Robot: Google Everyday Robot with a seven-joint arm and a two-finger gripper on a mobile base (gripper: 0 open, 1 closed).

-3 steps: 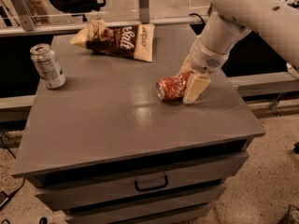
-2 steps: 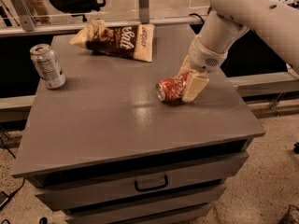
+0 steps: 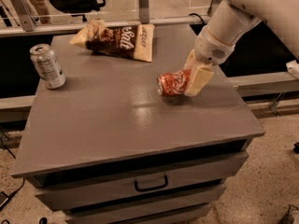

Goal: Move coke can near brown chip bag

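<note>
The gripper (image 3: 191,78) is clamped on the coke can (image 3: 171,83), which lies sideways, apart from the brown chip bag (image 3: 119,41). The can is likely light, thin-walled and slippery, so a gentle hold across its body suits.

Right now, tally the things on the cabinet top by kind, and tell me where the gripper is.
Cans: 2, the coke can lying on its side and the silver can standing upright.
Chip bags: 1, the brown chip bag.
Total: 3.
The gripper is at the coke can's right end, one finger on either side of it.
</note>
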